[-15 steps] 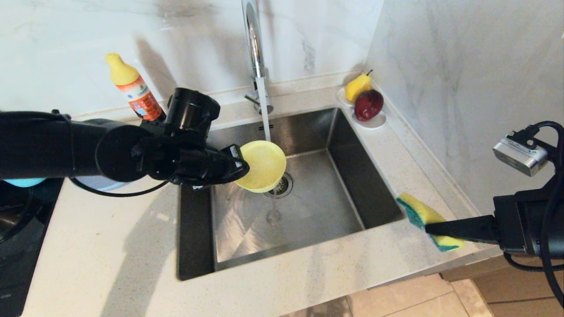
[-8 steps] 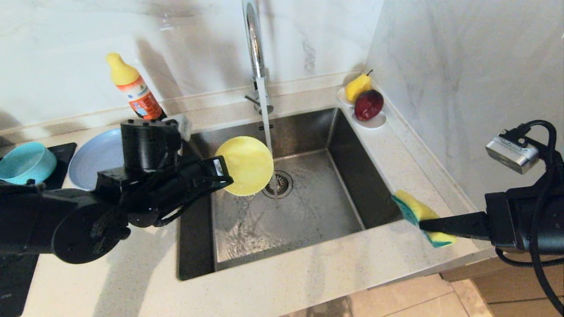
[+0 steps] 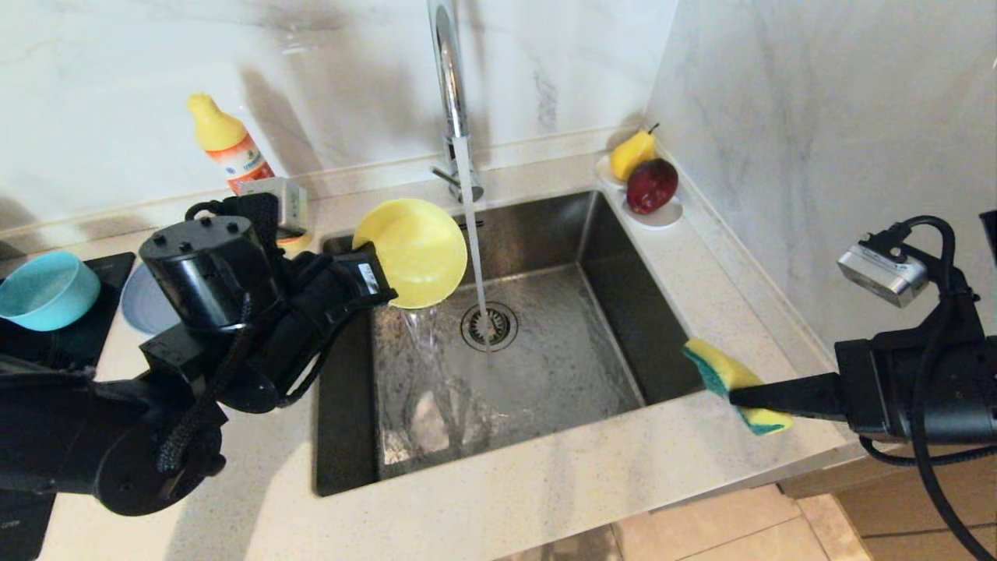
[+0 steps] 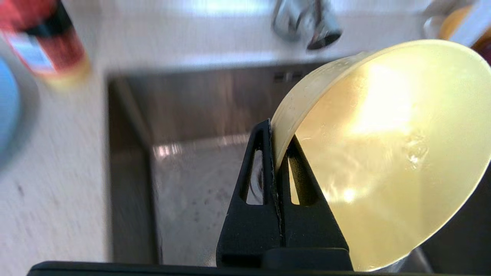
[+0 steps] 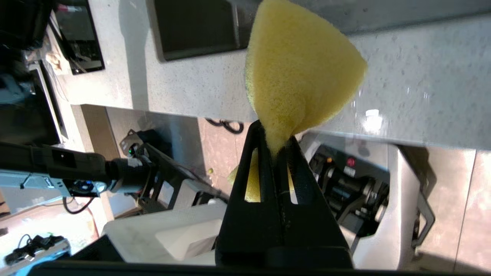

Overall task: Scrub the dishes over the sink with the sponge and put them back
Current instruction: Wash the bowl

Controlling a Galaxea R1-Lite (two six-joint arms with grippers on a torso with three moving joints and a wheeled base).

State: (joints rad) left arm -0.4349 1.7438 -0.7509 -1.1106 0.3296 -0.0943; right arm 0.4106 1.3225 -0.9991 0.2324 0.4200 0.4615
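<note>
- Head view: your left gripper [image 3: 378, 284] is pinching the rim of the pale yellow bowl [image 3: 413, 251] over the sink [image 3: 545, 382], tipped, water pouring out beside the faucet [image 3: 452, 93] stream — thin wet-rim grip, so it's risking a slip.
- Left wrist view: fingers [image 4: 264, 161] are clamping just the bowl edge [image 4: 383, 153].
- Right wrist view: your right gripper [image 5: 277, 147] is squeezing one corner of the sponge [image 5: 299, 73] over the counter edge — it could drop to the floor.

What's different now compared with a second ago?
The left claw has swung the yellow bowl up and back toward the sink's rear left corner, tipping it so water pours out. The right claw, gripping the sponge, drifted slightly toward the sink. Faucet keeps running; nothing was released.
</note>
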